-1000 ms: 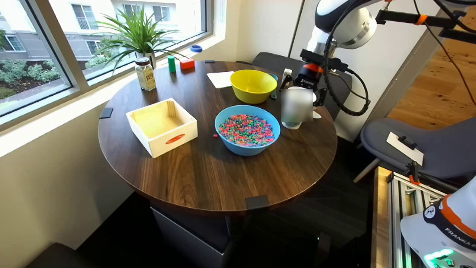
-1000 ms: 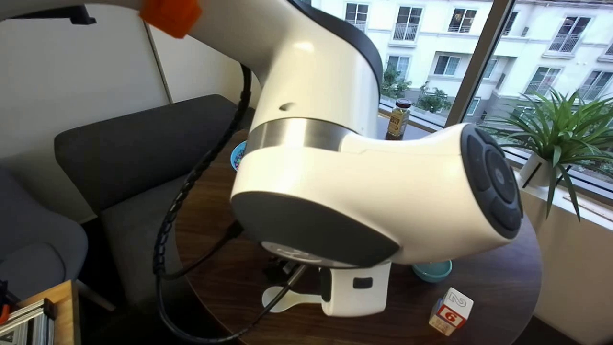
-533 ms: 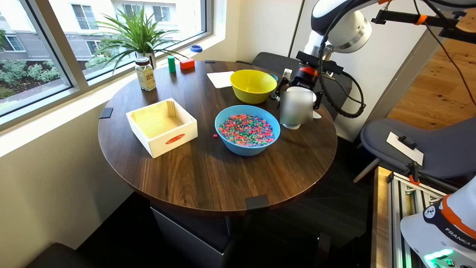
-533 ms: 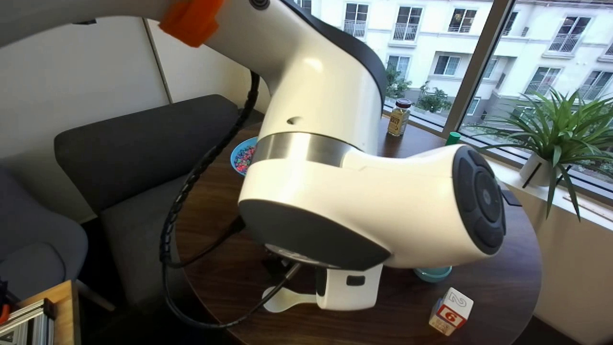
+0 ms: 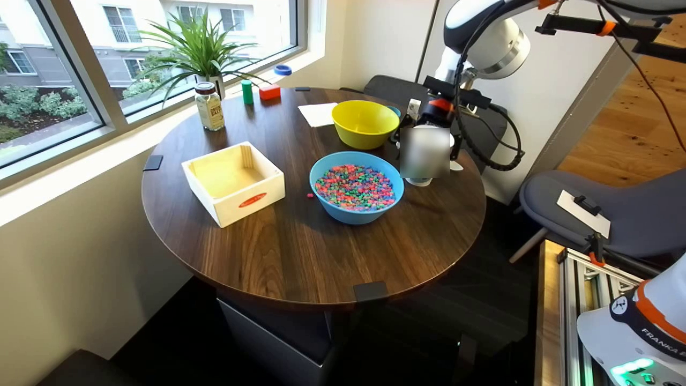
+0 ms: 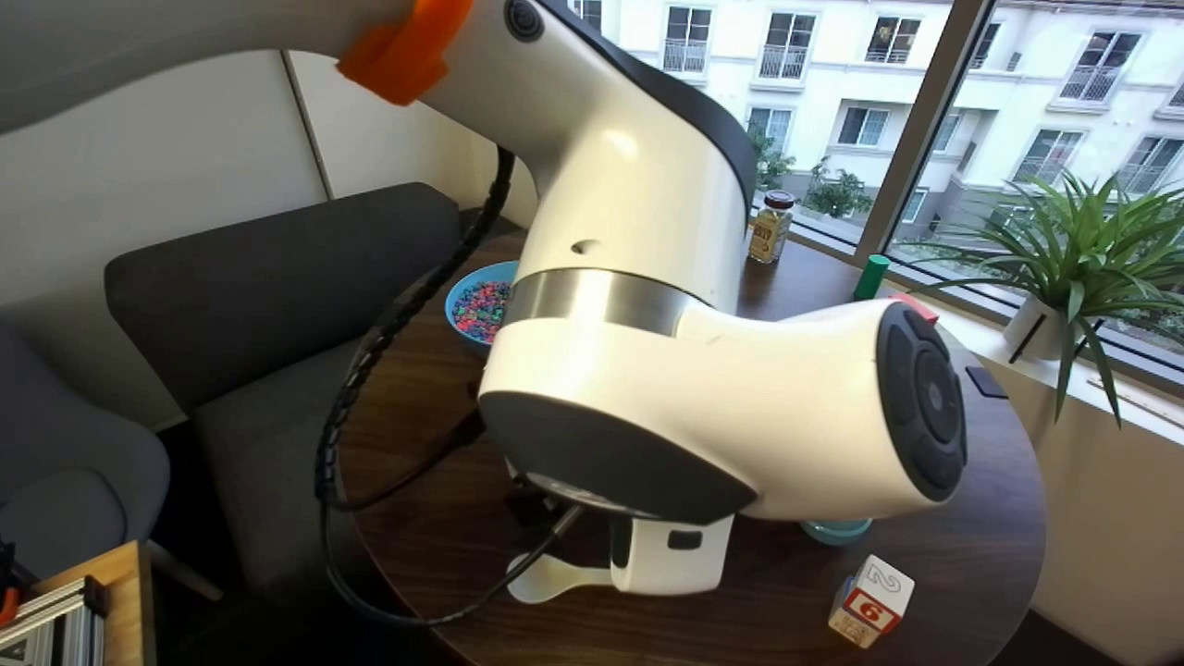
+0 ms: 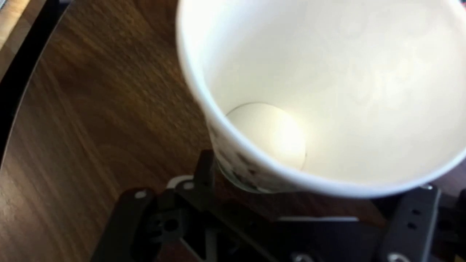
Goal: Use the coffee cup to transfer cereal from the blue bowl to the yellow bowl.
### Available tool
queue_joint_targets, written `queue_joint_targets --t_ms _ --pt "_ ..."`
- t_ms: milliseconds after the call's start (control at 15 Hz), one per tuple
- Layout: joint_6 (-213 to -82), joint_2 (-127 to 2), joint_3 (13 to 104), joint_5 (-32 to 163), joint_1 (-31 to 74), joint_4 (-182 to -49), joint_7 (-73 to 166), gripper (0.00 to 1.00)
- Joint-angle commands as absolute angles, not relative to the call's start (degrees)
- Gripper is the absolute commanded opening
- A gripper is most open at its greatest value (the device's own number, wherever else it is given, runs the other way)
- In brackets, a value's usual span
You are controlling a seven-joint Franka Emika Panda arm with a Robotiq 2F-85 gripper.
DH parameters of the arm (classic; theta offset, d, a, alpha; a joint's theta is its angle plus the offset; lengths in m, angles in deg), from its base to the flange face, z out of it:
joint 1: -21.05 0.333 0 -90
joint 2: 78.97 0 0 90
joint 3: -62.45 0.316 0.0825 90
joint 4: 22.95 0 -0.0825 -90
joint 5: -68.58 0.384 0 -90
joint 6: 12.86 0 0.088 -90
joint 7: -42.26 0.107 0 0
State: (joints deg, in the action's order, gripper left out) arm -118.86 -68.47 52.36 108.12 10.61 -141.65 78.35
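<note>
We see a white coffee cup (image 7: pixel 320 94), pale and smooth inside, dark markings low on its side. It stands upright on the table (image 5: pixel 300 257), just right of the blue bowl (image 5: pixel 353 217) in an exterior view. The gripper (image 7: pixel 315 178) has its jaws apart beside it; whether they touch, we cannot tell. Since a moment ago, the arm (image 6: pixel 647 398) has shifted, baring more cereal (image 6: pixel 481 310) in an exterior view.

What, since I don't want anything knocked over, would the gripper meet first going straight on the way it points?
Most likely the white coffee cup: in the wrist view it stands ahead of the open gripper. Depth is unclear: it may stand between the jaws or touch them.
</note>
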Motion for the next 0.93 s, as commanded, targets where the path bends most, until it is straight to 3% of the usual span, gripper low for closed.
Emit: queue_joint_targets --t_ms 0,533,600,667,867 --pt "-116.7 -67.2 52.2 109.7 10.6 -140.4 78.5 1.00" --pt "-116.4 -66.4 52.2 109.9 10.5 -140.3 78.3 1.00" --pt "-116.3 -66.3 52.2 110.0 10.5 -140.3 78.3 0.96" --pt "-116.3 -66.3 52.2 110.1 10.5 -140.3 78.3 0.75" --pt "-115.9 -66.4 52.1 109.9 10.5 -140.3 78.3 0.63"
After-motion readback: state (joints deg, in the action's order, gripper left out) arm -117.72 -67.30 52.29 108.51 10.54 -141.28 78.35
